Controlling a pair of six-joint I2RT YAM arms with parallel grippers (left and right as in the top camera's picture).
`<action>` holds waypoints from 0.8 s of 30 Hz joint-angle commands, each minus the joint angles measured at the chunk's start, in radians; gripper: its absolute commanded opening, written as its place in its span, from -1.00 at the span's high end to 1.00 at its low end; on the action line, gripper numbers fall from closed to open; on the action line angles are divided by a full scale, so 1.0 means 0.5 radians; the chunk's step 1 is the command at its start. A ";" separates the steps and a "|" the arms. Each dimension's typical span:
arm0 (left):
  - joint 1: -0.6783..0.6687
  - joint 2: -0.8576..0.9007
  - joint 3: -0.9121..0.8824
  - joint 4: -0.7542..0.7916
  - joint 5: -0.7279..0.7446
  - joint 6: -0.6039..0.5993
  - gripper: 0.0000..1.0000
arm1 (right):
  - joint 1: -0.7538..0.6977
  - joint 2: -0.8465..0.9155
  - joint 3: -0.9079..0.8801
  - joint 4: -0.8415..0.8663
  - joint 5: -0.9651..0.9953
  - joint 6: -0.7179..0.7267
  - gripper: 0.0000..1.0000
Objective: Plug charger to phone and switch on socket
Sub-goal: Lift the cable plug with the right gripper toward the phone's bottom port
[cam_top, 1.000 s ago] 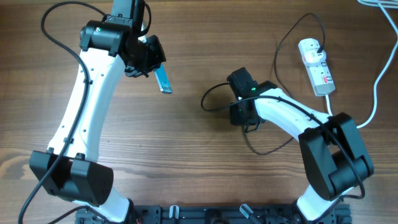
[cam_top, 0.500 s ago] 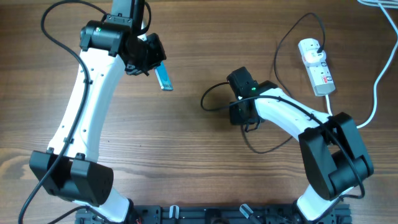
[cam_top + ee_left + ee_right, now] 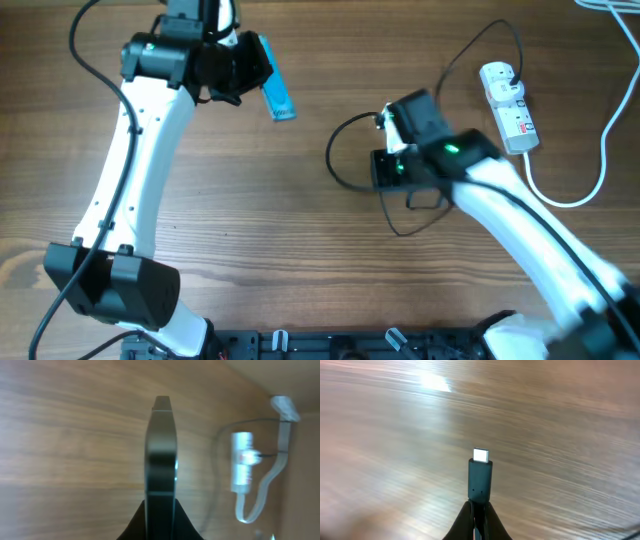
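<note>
My left gripper [image 3: 252, 70] is shut on the phone [image 3: 279, 96], whose cyan screen shows at the back left in the overhead view, held above the table. In the left wrist view the phone [image 3: 161, 455] stands edge-on between the fingers [image 3: 135, 522]. My right gripper [image 3: 386, 160] is shut on the charger's black connector [image 3: 480, 479], metal tip pointing up and away in the right wrist view. The black cable [image 3: 345, 135] loops on the table and runs to the white plug in the socket [image 3: 508, 107] at the back right. The socket also shows blurred in the left wrist view [image 3: 242, 466].
The socket's thick white cord [image 3: 590, 180] curves along the right edge of the wooden table [image 3: 300, 250]. The black cable loop lies under and around my right arm.
My left gripper has lifted and swung the phone up and to the right. My right arm has swung, its gripper moving well up with the connector; the view there is motion-blurred.
</note>
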 commanded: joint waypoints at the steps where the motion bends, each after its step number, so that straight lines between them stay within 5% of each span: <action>1: 0.049 -0.022 0.002 0.140 0.554 0.016 0.92 | 0.002 -0.285 0.046 -0.054 -0.329 -0.138 0.91; 7: -0.008 -0.022 0.002 0.259 0.813 0.015 0.92 | 0.002 -0.508 0.046 -0.117 -0.448 -0.137 0.91; 18: -0.233 -0.018 0.002 0.294 0.637 0.101 0.92 | 0.002 -0.505 0.046 -0.044 -0.491 0.060 0.91; 24: -0.243 -0.018 0.002 0.340 0.892 0.122 0.92 | 0.002 -0.505 0.046 0.099 -0.652 0.125 0.91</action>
